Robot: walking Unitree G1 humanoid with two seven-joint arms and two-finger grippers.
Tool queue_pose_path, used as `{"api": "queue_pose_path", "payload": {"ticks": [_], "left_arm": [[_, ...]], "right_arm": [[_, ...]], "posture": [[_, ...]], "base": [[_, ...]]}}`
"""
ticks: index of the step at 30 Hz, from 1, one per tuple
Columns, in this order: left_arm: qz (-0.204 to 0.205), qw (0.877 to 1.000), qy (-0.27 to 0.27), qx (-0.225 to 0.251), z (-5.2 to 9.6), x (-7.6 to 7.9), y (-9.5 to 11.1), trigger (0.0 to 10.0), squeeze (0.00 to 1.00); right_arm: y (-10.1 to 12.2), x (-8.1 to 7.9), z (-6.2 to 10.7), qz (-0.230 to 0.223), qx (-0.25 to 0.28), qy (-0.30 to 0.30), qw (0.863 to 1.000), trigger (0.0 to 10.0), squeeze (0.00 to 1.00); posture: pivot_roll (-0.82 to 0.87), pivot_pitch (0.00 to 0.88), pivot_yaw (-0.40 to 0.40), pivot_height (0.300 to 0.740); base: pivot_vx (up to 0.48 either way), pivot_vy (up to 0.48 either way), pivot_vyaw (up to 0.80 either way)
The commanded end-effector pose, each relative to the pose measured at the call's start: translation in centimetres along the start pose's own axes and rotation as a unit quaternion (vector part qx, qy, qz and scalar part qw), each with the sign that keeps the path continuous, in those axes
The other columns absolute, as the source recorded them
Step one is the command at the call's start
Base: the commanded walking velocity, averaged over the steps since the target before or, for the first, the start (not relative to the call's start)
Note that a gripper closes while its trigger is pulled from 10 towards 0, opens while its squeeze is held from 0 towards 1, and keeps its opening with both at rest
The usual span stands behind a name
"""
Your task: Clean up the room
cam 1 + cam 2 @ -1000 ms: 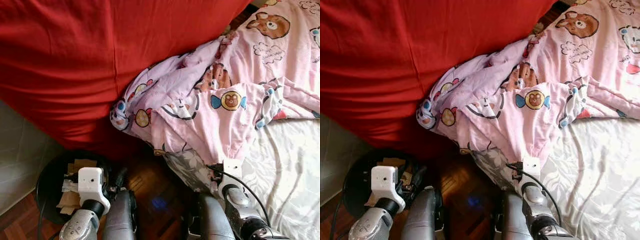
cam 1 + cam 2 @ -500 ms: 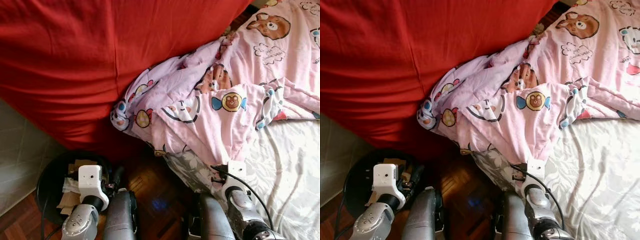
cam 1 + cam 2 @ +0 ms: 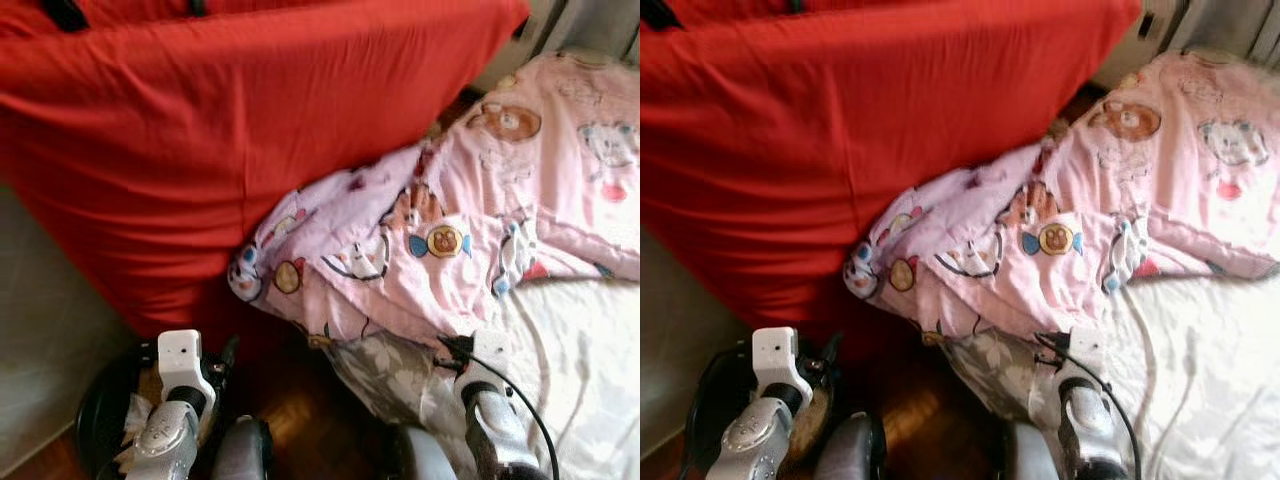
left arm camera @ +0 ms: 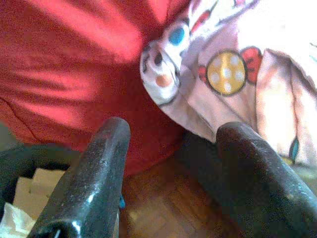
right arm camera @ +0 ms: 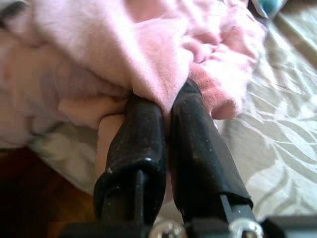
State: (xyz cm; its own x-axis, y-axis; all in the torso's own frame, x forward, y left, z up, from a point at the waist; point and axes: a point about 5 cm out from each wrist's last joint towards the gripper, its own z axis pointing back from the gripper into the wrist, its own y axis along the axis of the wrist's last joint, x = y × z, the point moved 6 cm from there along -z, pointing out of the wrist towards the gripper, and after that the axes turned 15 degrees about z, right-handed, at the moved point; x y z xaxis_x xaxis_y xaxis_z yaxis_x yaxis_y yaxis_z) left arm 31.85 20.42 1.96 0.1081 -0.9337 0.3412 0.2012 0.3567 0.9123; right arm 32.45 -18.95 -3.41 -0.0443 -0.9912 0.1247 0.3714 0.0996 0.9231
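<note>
A pink cartoon-print blanket (image 3: 450,230) lies rumpled across the bed, its lower edge hanging toward the floor. My right gripper (image 5: 168,101) sits at that lower edge (image 3: 462,338), shut, with a fold of the pink fabric pinched between its black fingertips. Low on the left, my left gripper (image 4: 171,134) stands open with nothing between its fingers. It hangs above the rim of a black bin (image 3: 100,420), pointing toward the blanket's corner (image 4: 163,69) and the red cushion.
A big red cushion (image 3: 230,130) leans against the bed and takes up the left and top. The bin (image 4: 20,163) holds crumpled paper and cardboard. A white leaf-patterned sheet (image 3: 590,350) covers the bed on the right. Dark wood floor (image 3: 300,410) lies between my arms.
The whole picture has shifted down and gone blurry, so the camera has tilted up. My right gripper stays at the blanket's edge and the left stays over the bin.
</note>
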Motion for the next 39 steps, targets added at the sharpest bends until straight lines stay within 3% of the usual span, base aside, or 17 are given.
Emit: {"api": "queue_pose_path", "payload": {"ticks": [1,6,9,18,23,26,30,39], "left_arm": [[-0.001,1.0,0.013,-0.002,-0.1,-0.6,-0.4,10.0,0.0],[-0.002,1.0,0.014,-0.007,-1.0,-0.3,-1.1,10.0,0.0],[-0.002,1.0,0.011,-0.01,-1.7,0.0,-1.4,10.0,0.0],[-0.009,0.998,0.019,-0.058,-1.7,-0.8,-3.8,10.0,0.0],[-0.029,0.992,0.062,-0.108,-0.1,-3.4,-6.5,10.0,0.0],[-0.02,0.985,0.097,-0.143,1.2,-4.8,-8.4,10.0,0.0],[-0.051,0.975,0.098,-0.192,2.6,-5.2,-10.7,10.0,0.0],[-0.057,0.956,0.12,-0.262,5.4,-6.1,-14.1,10.0,0.0]], "right_arm": [[0.5,0.3,0.3,-0.01,0.022,-0.001,1.0,10.0,0.0],[-0.2,1.0,0.4,0.007,0.007,-0.02,1.0,10.0,0.0],[0.2,0.6,0.2,0.002,0.013,-0.015,1.0,10.0,0.0],[1.2,-0.3,-0.1,0.003,0.028,-0.006,1.0,10.0,0.0],[1.1,-0.9,0.1,0.003,0.03,-0.001,1.0,10.0,0.0],[0.9,-1.1,0.3,0.001,0.034,0.002,0.999,10.0,0.0],[0.6,-0.7,0.5,-0.004,0.03,-0.006,1.0,10.0,0.0],[0.5,-0.4,0.7,-0.022,0.036,-0.024,0.999,10.0,0.0]], "posture": [[-0.01,0.0,-0.005,0.631],[0.0,0.0,-0.013,0.641],[0.0,0.0,-0.011,0.666],[-0.01,0.0,0.005,0.706],[-0.02,0.0,0.01,0.74],[-0.03,0.0,0.017,0.74],[-0.03,0.0,0.011,0.74],[-0.04,0.0,0.012,0.74]], "base": [[0.0,0.0,0.0],[0.0,0.0,0.0],[0.0,0.0,0.0],[0.0,0.0,0.0],[0.0,0.0,0.0],[0.0,0.0,0.0],[0.0,0.0,0.0],[0.0,0.0,0.0]]}}
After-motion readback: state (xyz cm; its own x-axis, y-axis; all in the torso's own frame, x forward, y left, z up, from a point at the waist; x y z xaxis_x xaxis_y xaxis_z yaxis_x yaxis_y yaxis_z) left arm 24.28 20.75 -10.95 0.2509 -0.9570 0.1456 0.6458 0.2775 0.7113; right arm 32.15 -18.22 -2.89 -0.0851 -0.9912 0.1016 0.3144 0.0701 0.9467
